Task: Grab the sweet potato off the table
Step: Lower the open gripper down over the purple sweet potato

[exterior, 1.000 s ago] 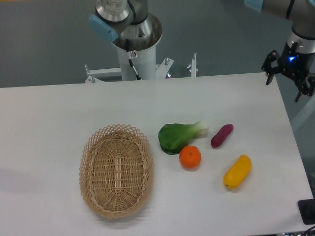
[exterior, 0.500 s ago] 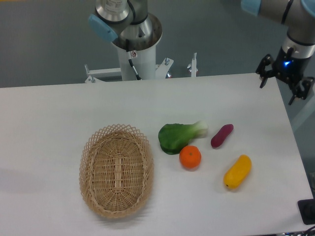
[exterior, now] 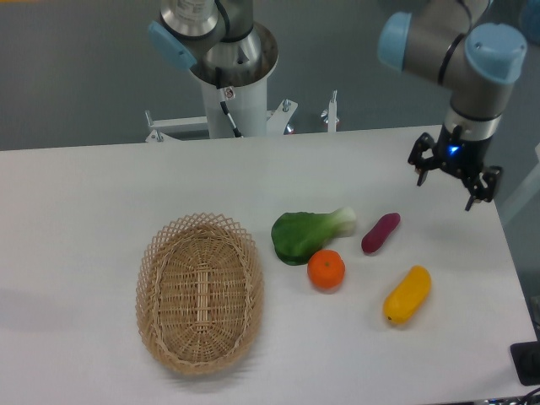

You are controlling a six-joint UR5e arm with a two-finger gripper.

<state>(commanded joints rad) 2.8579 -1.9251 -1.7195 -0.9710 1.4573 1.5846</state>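
Camera view: fixed, looking down on the white desk [exterior: 101, 186].
Hand [exterior: 445, 177]: upper right of frame, fingers spread wide, empty, poised for approach.
Sweet potato [exterior: 380, 233]: centre-right, lying free on the desk, lower left of the hand, unobstructed for grasping.

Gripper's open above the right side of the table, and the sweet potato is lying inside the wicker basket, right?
Not quite. The gripper is open above the right side of the table, but the sweet potato is not in the wicker basket. The camera view shows it lying on the bare tabletop to the right of the basket, beside the bok choy.
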